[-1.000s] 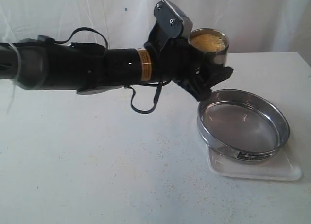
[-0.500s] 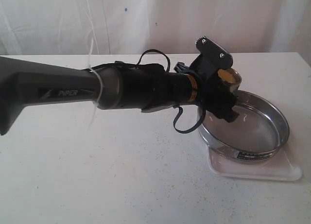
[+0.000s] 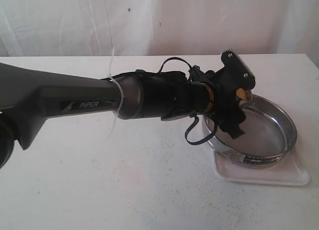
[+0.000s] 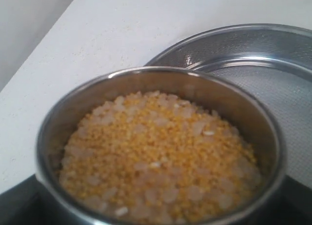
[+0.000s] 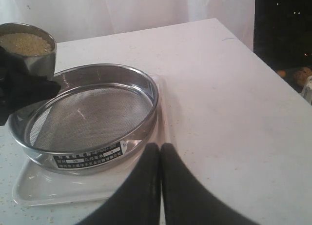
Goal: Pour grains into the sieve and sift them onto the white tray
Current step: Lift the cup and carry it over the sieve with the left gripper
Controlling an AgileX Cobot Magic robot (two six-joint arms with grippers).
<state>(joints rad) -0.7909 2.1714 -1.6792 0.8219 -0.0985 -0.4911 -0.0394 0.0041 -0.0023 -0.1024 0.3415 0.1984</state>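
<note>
My left gripper (image 3: pixel 233 101) is shut on a small steel cup (image 4: pixel 161 74) filled with yellow and whitish grains (image 4: pixel 156 156). It holds the cup just above the left rim of the sieve (image 3: pixel 271 146). In the exterior view the gripper hides most of the cup, and only a sliver of grains (image 3: pixel 242 94) shows. The sieve (image 5: pixel 97 157) rests on the white tray (image 5: pixel 58 192), and its mesh (image 4: pixel 278 93) is bare. In the right wrist view the cup (image 5: pixel 30 51) stands roughly upright. My right gripper (image 5: pixel 160 148) is shut and empty, near the tray's corner.
The white table (image 3: pixel 124 190) is speckled with stray grains around the tray (image 3: pixel 295 176). A white curtain (image 3: pixel 149 20) hangs behind the table. The left arm (image 3: pixel 89 103) spans the table's middle. The table's edge (image 5: pixel 243 39) drops off into dark space.
The left arm has carried the cup down and to the right, from high behind the sieve to its left rim, and the wrist has rolled. The right gripper has not moved.
</note>
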